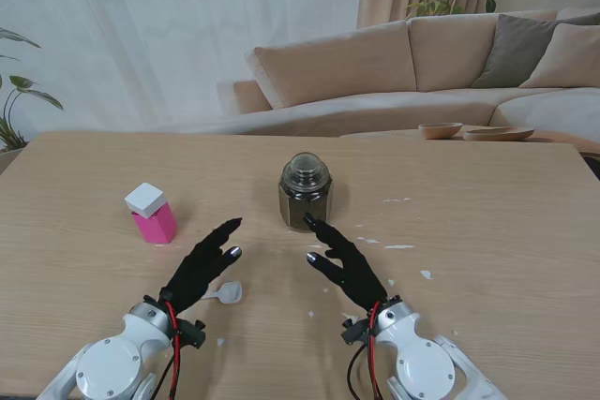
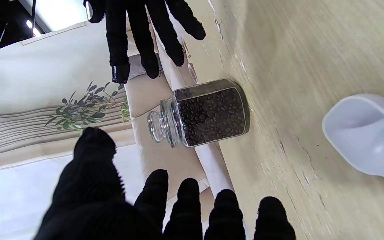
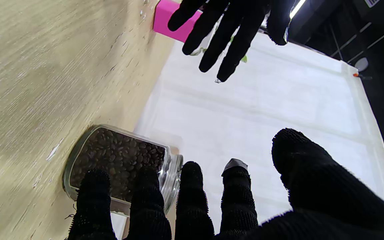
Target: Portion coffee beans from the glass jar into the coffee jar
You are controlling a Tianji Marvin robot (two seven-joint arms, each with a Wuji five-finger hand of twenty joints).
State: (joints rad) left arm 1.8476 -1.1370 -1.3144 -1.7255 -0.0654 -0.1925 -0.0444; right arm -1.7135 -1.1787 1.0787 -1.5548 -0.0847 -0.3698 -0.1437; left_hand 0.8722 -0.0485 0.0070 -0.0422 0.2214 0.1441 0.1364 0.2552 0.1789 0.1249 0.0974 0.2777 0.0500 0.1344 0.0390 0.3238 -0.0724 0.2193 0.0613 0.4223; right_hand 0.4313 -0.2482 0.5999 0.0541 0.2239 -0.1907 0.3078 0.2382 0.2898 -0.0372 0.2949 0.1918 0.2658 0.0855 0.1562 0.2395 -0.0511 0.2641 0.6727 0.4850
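Stand view: the glass jar point(image 1: 305, 192) is standing upright near the middle of the table point(image 1: 487, 259), lid on and filled with dark beans. The right hand point(image 1: 342, 264) is hovering just nearer to me than the jar, fingers spread and holding nothing; whether the fingertips are touching the glass cannot be told. The left hand point(image 1: 202, 264) is hanging to the left, fingers likewise apart and empty, with a white scoop point(image 1: 225, 293) lying beside it. A pink container with a white cap point(image 1: 151, 213) is standing farther left, well apart from the jar.

Left wrist view: the jar point(image 2: 208, 113) is showing a knobbed glass lid point(image 2: 160, 124) and beans packed up to the neck. The scoop point(image 2: 368, 133) is resting on the wood.

Right wrist view: the fingers point(image 3: 192, 200) are sitting close to the jar point(image 3: 118, 163), spread, not clamped.

Assessment: the jar is likely heavy for its size, rigid, smooth, slippery and breakable. The faceted body is offering the safest hold; the lid knob is suiting a fingertip pinch only.
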